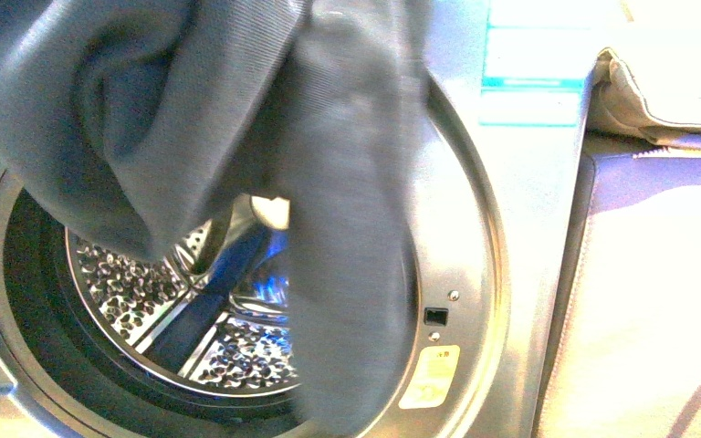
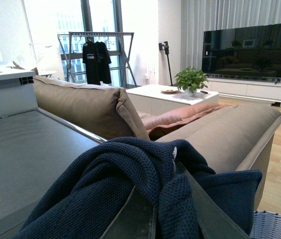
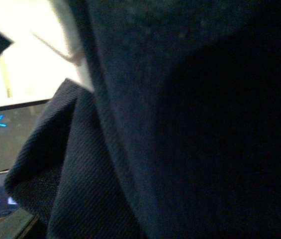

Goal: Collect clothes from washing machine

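Clothes hang raised across washing machine mouth, long fold draping past its lower rim. Left gripper clenched on bunched fabric. Right gripper smothered by cloth, grip cannot tell. Lift fold clear of machine before swinging away.

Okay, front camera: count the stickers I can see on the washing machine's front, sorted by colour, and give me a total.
Blue-and-white stickers: 1
Yellowish stickers: 1
Total: 2 in view on the washing machine; the hanging clothes cover part of its front, so more could be hidden.
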Robot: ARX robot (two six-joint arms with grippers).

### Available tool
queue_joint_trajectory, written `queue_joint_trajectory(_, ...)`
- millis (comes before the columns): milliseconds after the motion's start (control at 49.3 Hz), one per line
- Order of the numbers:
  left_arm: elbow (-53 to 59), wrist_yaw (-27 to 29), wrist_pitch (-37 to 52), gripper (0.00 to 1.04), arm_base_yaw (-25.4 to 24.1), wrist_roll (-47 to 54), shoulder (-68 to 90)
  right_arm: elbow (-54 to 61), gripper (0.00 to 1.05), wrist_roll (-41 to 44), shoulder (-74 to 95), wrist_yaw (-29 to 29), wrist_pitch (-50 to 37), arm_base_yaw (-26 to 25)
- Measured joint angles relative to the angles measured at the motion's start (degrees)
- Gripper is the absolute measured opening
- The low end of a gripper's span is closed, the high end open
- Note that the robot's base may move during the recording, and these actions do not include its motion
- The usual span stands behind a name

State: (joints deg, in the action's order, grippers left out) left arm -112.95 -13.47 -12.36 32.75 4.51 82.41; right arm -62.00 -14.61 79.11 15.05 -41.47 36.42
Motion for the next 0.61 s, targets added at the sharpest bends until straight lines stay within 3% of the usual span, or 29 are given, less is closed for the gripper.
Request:
queue_joint_trajectory(183,0.0,0.0,0.0,0.06,0.0,0.0,0.0,-3.4,0.96,3.5,3.2,-4.5,0.6,-0.3)
queue_joint_trajectory(528,0.0,0.0,0.0,0.07,0.0,-0.1,0.0,-5.0,0.49,5.3,4.8,-7.3,0.3,-0.6)
queue_joint_trajectory(609,0.0,0.0,0.0,0.18,0.0,0.0,0.0,-4.3,0.37,4.9,4.3,-7.2,-0.6,-1.2)
